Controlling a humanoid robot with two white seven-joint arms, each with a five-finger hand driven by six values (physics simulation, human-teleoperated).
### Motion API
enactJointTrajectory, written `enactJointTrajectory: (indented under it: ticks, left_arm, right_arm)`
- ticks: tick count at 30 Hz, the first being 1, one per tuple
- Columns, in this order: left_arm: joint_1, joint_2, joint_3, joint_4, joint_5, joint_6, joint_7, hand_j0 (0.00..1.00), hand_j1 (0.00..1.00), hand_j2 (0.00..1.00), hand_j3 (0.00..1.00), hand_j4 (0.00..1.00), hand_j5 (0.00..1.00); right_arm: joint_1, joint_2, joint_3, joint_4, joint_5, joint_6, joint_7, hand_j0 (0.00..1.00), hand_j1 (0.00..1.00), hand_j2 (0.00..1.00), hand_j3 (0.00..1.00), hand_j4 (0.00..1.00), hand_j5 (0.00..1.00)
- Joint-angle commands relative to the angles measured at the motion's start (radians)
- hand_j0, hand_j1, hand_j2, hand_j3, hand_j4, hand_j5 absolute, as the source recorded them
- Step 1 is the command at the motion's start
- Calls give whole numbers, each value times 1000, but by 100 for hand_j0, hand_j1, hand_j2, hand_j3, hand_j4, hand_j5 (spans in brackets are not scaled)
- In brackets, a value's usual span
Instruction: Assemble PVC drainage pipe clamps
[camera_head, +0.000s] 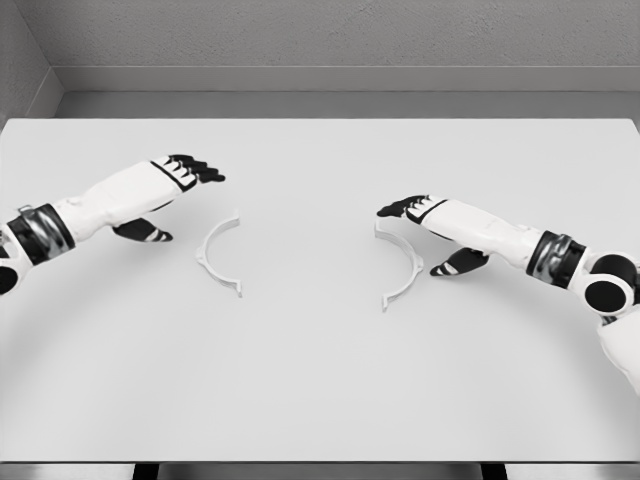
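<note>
White table (320, 400), 2 clamp halves (219, 257) (404, 268) apart, L hand (175, 185) & R hand (425, 215) open, empty

Matt white surface (320, 380), smooth and unmarked. Two thin white plastic-looking clamp halves (218, 258) (402, 265), smooth, faintly satin. Glossy white hard shells with black fingers on left hand (185, 172) and right hand (415, 210).

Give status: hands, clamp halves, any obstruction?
Left hand open, empty, above table. Right hand open, at right clamp half. Left clamp half lying apart, untouched. No obstruction between halves.
</note>
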Motion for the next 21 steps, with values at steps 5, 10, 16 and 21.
enactJointTrajectory:
  ticks: [5,10,16,21]
  left_arm:
    - [-23,-27,-24,65,7,1,1,100,100,100,100,100,100]
    - [-23,-41,-39,85,-1,1,1,100,100,100,100,100,100]
    - [-23,-50,-43,85,-7,1,1,100,100,100,100,100,100]
    - [-25,-52,-47,83,-9,1,1,100,100,100,100,100,100]
  right_arm:
    - [-9,4,2,4,-8,2,0,100,100,100,100,100,100]
    - [-12,16,5,6,-8,2,0,100,100,100,100,100,100]
    - [-29,28,30,38,-8,2,0,100,100,100,100,100,100]
    - [-29,31,31,36,-8,2,0,100,100,100,100,100,100]
